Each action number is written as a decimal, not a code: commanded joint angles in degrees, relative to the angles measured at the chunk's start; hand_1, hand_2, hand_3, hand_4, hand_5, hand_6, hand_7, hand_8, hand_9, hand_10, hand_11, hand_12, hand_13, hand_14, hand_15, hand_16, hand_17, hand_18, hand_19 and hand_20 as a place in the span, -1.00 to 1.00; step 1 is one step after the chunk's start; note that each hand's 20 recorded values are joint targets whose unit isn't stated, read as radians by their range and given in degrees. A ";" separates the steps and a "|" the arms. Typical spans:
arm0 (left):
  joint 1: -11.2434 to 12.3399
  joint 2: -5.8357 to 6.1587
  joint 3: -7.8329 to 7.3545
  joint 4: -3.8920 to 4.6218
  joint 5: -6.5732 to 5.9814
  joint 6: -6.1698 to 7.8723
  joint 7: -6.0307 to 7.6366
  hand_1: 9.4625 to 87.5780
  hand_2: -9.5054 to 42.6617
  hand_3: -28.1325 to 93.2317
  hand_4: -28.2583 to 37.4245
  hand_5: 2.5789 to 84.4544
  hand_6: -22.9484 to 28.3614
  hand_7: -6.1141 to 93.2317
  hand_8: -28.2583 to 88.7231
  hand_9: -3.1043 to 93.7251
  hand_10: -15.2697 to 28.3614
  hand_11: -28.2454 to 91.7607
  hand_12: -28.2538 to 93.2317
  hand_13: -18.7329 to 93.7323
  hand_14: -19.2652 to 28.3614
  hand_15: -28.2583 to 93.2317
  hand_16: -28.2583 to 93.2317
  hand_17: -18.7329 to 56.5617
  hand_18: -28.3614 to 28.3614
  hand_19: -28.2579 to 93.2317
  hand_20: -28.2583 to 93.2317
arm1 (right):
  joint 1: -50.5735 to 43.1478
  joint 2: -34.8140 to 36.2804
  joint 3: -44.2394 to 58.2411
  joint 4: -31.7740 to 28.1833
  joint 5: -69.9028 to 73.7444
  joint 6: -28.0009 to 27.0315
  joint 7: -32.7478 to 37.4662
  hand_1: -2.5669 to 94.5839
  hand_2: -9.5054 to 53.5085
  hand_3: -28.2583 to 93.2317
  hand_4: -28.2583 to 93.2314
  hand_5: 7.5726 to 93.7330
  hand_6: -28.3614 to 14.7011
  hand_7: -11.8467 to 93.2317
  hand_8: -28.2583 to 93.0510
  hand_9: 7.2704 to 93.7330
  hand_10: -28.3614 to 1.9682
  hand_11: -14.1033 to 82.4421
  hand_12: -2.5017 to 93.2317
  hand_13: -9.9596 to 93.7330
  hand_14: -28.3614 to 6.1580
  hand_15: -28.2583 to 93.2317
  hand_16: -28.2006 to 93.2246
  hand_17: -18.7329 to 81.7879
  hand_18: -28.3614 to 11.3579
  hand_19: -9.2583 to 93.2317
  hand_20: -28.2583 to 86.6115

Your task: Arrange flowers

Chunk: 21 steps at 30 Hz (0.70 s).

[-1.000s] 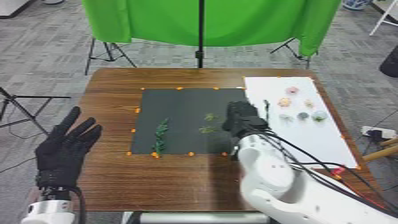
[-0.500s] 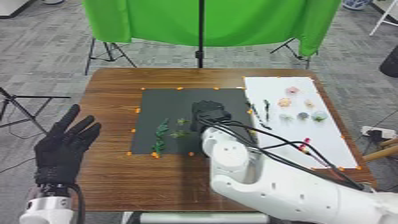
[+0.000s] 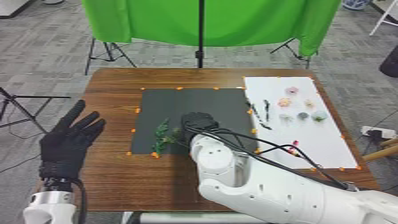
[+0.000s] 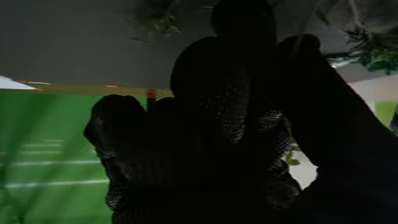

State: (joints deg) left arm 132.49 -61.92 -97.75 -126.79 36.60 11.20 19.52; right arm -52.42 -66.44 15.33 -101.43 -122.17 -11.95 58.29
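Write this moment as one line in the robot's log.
task: arrange flowers | right hand: over dark mat, near leafy sprig | left hand: open, left of mat | blossoms: on white sheet

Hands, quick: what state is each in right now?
Left hand: open, holding nothing.
Right hand: closed, apparently pinching a green sprig; the exact grip point is hidden.

Brown wooden table (image 3: 133,187), dark sheet (image 3: 182,102) near its middle, set in from the left edge, white sheet (image 3: 265,90) along the right edge, reaching near the far right corner, orange markers (image 3: 179,88) around both sheets
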 commanded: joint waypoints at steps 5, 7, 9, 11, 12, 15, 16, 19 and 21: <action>-0.88 -1.15 0.73 0.81 1.12 -1.77 -2.20 -0.73 -0.38 0.80 -1.00 -0.23 0.17 -0.67 -0.68 -0.23 0.65 -0.16 -0.38 -0.26 1.00 0.30 -0.74 -0.77 1.00 0.36 -0.60 | 1.15 -1.70 -2.87 2.61 -2.95 4.78 3.50 -0.11 -0.63 0.66 -0.90 1.00 0.36 -0.06 -0.79 1.00 0.05 0.42 -0.58 0.92 0.00 0.70 -0.18 0.32 -0.97 1.00 0.30; -1.18 -1.13 0.69 0.92 1.15 -1.88 -2.49 -0.73 -0.37 0.80 -1.00 -0.23 0.17 -0.67 -0.68 -0.23 0.65 -0.16 -0.38 -0.26 1.00 0.30 -0.74 -0.77 1.00 0.36 -0.60 | 1.05 -1.85 -2.51 2.68 -2.13 4.44 3.85 -0.11 -0.63 0.66 -0.91 1.00 0.36 -0.07 -0.79 1.00 0.06 0.42 -0.59 0.93 0.01 0.69 -0.17 0.32 -0.98 1.00 0.30; -1.02 -0.07 1.08 0.89 0.55 -0.97 -1.51 -0.73 -0.37 0.80 -1.00 -0.23 0.17 -0.67 -0.68 -0.23 0.65 -0.16 -0.38 -0.26 1.00 0.30 -0.74 -0.77 1.00 0.36 -0.60 | 1.19 -2.00 -2.88 2.91 -2.44 5.38 3.79 -0.10 -0.62 0.65 -0.91 1.00 0.36 -0.07 -0.80 1.00 0.06 0.42 -0.59 0.93 0.02 0.69 -0.17 0.32 -0.97 1.00 0.30; -1.37 -0.07 1.34 1.07 0.40 -1.18 -1.53 -0.73 -0.38 0.80 -1.00 -0.22 0.17 -0.67 -0.68 -0.23 0.65 -0.16 -0.38 -0.26 1.00 0.30 -0.74 -0.77 1.00 0.36 -0.60 | 1.35 -2.12 -3.60 3.37 -3.93 7.25 3.87 -0.10 -0.61 0.65 -0.92 1.00 0.37 -0.07 -0.80 1.00 0.07 0.42 -0.60 0.94 0.03 0.68 -0.17 0.33 -0.97 1.00 0.29; -1.46 0.19 1.64 1.14 0.21 -1.09 -1.23 -0.73 -0.38 0.80 -1.00 -0.22 0.17 -0.67 -0.68 -0.23 0.65 -0.16 -0.38 -0.26 1.00 0.30 -0.74 -0.77 1.00 0.36 -0.60 | 1.47 -2.21 -3.86 3.56 -4.42 7.83 3.90 -0.10 -0.61 0.64 -0.93 1.00 0.37 -0.08 -0.80 1.00 0.07 0.42 -0.60 0.94 0.04 0.67 -0.17 0.33 -0.97 1.00 0.29; -2.01 0.89 2.28 1.40 -0.27 -1.08 -0.95 -0.73 -0.38 0.80 -1.00 -0.22 0.17 -0.67 -0.68 -0.23 0.65 -0.16 -0.38 -0.26 1.00 0.30 -0.74 -0.77 1.00 0.36 -0.60 | 1.40 -2.62 -3.58 3.91 -4.62 8.06 4.10 -0.09 -0.58 0.63 -0.95 1.00 0.37 -0.10 -0.81 1.00 0.06 0.40 -0.61 0.95 0.07 0.66 -0.17 0.34 -0.96 1.00 0.28; -1.98 0.94 2.33 1.42 -0.20 -0.92 -0.84 -0.73 -0.38 0.80 -1.00 -0.22 0.17 -0.67 -0.68 -0.23 0.65 -0.16 -0.38 -0.26 1.00 0.30 -0.74 -0.77 1.00 0.36 -0.60 | 1.29 -2.69 -3.36 3.73 -4.09 7.74 4.07 -0.10 -0.57 0.63 -0.95 1.00 0.37 -0.11 -0.81 1.00 0.06 0.39 -0.61 0.95 0.08 0.66 -0.17 0.34 -0.96 1.00 0.28; -1.86 1.53 2.51 1.43 -0.67 -0.47 -0.19 -0.73 -0.38 0.80 -1.00 -0.22 0.17 -0.67 -0.68 -0.23 0.65 -0.16 -0.38 -0.26 1.00 0.30 -0.74 -0.77 1.00 0.36 -0.60 | 1.16 -2.55 -3.31 3.12 -3.80 6.89 3.46 -0.15 -0.55 0.64 -0.96 1.00 0.37 -0.13 -0.81 1.00 0.05 0.38 -0.61 0.95 0.09 0.65 -0.16 0.34 -0.97 1.00 0.27; -1.67 1.55 2.51 1.42 -0.72 -0.40 -0.04 -0.72 -0.38 0.80 -1.00 -0.22 0.17 -0.67 -0.68 -0.23 0.65 -0.16 -0.38 -0.26 1.00 0.30 -0.74 -0.77 1.00 0.36 -0.60 | 1.11 -2.42 -3.50 2.82 -4.12 7.22 3.32 -0.22 -0.61 0.64 -0.95 1.00 0.36 -0.14 -0.81 1.00 0.04 0.37 -0.61 0.95 0.09 0.64 -0.16 0.34 -0.97 1.00 0.27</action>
State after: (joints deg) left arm 130.44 -61.11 -95.54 -125.77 36.72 10.29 18.72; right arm -51.53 -68.40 11.55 -97.60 -125.71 -4.07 61.97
